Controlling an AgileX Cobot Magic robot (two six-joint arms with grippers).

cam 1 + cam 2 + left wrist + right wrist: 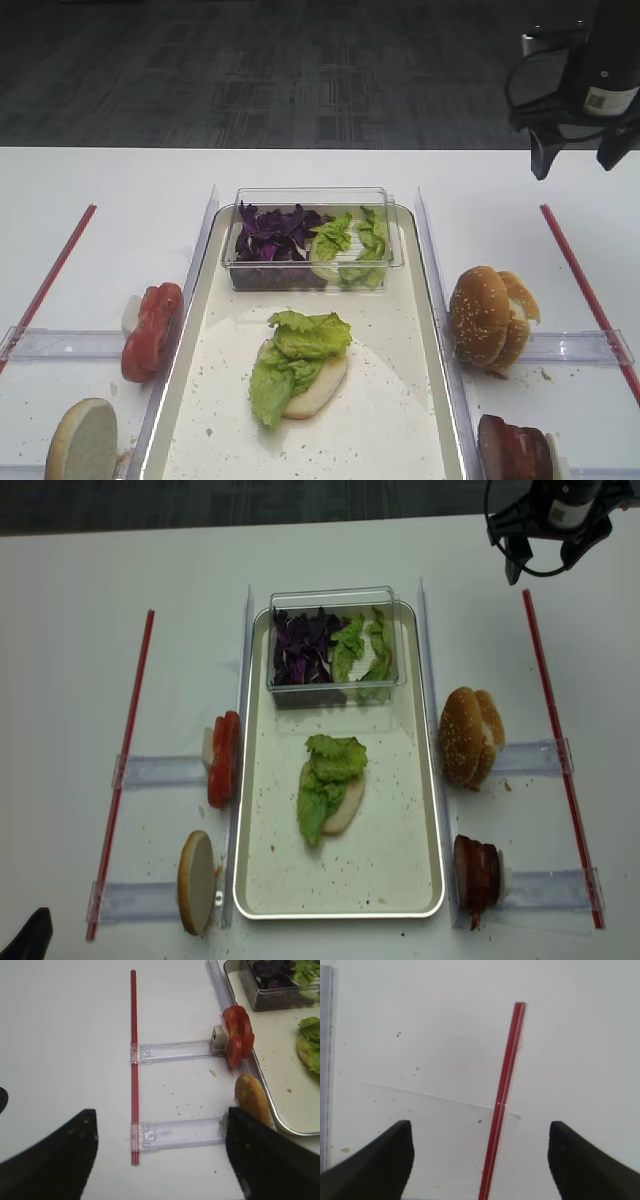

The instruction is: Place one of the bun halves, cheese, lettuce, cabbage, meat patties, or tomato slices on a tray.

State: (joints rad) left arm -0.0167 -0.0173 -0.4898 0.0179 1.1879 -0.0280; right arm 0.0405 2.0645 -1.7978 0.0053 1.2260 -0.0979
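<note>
The metal tray lies in the middle of the white table. On its floor a bun half lies cut face up with lettuce on top. Purple cabbage and more lettuce fill a clear tub at the tray's far end. Tomato slices and one bun half stand left of the tray; bun halves and meat patties stand to its right. My right gripper hangs open and empty low at the far right. My left gripper is open and empty over the table left of the tray. I see no cheese.
Red strips run along both sides, joined to narrow clear plastic holders. The clear tub takes up the tray's far end. Clear rails line the tray's long sides. Crumbs speckle the tray floor and table.
</note>
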